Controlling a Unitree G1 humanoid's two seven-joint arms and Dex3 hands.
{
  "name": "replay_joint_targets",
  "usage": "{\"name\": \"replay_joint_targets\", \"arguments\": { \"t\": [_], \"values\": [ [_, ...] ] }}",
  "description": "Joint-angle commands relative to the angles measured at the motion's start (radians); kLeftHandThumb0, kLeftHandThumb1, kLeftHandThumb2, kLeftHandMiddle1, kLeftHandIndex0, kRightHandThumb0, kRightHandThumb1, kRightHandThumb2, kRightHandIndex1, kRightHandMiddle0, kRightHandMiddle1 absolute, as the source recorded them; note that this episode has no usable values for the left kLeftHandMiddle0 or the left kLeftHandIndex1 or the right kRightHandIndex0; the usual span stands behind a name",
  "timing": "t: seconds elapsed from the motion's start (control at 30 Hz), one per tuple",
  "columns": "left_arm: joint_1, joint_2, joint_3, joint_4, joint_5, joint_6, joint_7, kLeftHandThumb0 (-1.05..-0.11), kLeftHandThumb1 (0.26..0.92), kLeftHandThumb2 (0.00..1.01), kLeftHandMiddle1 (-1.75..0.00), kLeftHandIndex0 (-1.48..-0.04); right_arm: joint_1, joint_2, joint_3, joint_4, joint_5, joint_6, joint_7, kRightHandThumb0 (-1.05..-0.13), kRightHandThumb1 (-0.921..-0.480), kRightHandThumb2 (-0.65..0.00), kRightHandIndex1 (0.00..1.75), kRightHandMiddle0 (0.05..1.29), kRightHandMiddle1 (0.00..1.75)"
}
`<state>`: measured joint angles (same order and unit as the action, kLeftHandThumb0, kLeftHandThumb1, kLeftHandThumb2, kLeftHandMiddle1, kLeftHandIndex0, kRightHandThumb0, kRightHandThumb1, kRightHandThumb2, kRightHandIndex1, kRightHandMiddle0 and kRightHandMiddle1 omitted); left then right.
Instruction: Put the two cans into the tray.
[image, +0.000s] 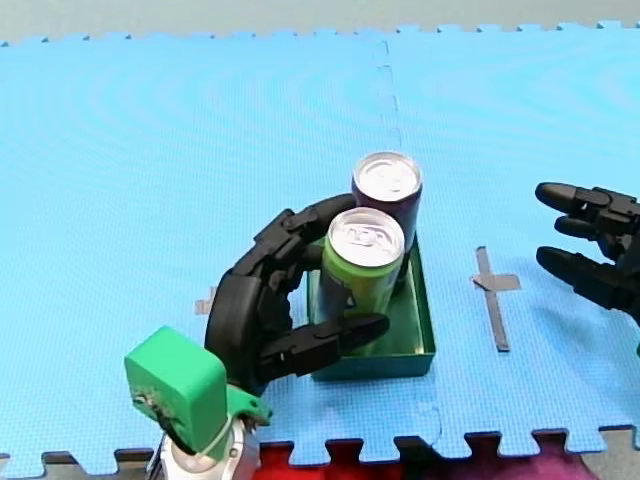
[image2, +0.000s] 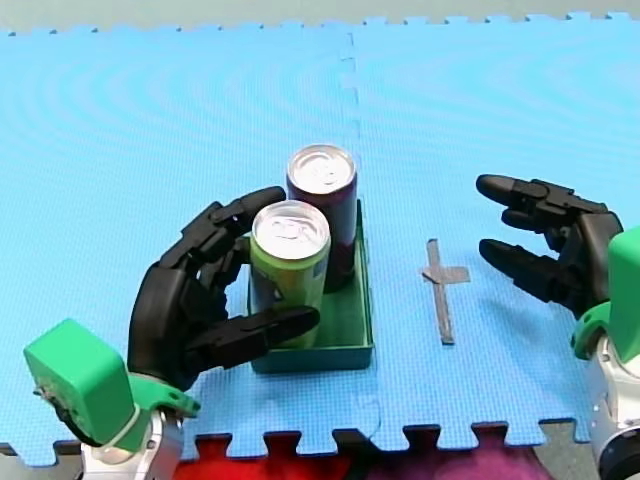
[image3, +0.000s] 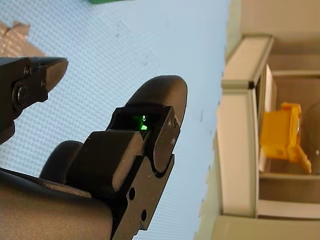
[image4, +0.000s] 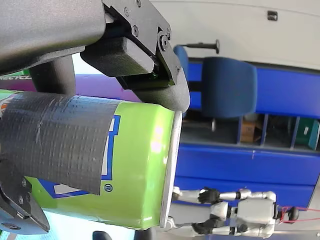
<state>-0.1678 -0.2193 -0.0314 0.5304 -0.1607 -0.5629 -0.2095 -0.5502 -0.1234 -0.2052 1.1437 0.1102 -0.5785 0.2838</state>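
A green can (image: 360, 285) stands upright in the near part of the small green tray (image: 427, 318). My left hand (image: 355, 268) is curled around it, fingers behind and thumb in front. The second wrist view has this can (image4: 125, 160) up close between the fingers (image4: 150, 75), a black tape patch (image4: 55, 135) on its side. A purple can (image: 388, 200) stands upright at the tray's far end, touching the green one. My right hand (image: 548, 226) hovers to the right of the tray and holds nothing.
A blue foam mat (image: 150, 150) covers the surface, its jigsaw front edge (image: 470, 445) near me. A grey tape cross (image: 493, 295) lies between the tray and my right hand. The first wrist view has black fingers (image3: 150, 115) above the mat beside a pale shelf (image3: 240, 125).
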Motion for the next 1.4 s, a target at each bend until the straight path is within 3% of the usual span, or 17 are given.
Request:
{"name": "replay_joint_targets", "arguments": {
  "t": [0.0, 1.37],
  "values": [
    [-0.001, -0.008, 0.001, -0.008, -0.003, -0.012, -0.002, -0.253, 0.815, 0.0, -1.75, -0.54, 0.002, -0.004, -0.001, -0.005, 0.002, 0.0, -0.003, -0.607, -0.838, 0.0, 1.4, 1.08, 0.0],
    [0.0, 0.0, 0.017, 0.019, -0.012, -0.014, -0.022, -0.255, 0.817, 0.0, -1.75, -0.54, 0.001, -0.006, -0.001, 0.001, 0.002, -0.008, -0.001, -0.6, -0.84, 0.0, 1.41, 1.08, 0.0]
  ]
}}
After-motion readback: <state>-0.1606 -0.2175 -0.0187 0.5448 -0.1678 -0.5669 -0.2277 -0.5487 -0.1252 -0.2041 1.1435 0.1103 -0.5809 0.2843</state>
